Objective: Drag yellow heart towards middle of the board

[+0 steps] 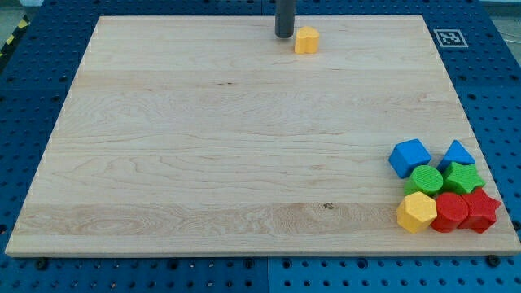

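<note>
A small yellow heart block (306, 40) sits near the top edge of the wooden board (203, 146), a little right of centre. My tip (284, 35) is at the view's top, just left of the yellow heart, very close to it or touching it. The rod rises out of the frame above.
A cluster of blocks sits at the board's bottom right: a blue cube (409, 157), a blue triangular block (458, 153), a green cylinder (425, 179), a green star (462, 177), a yellow hexagon (417, 212), a red cylinder (450, 212), a red star (480, 210). A marker tag (448, 37) lies top right.
</note>
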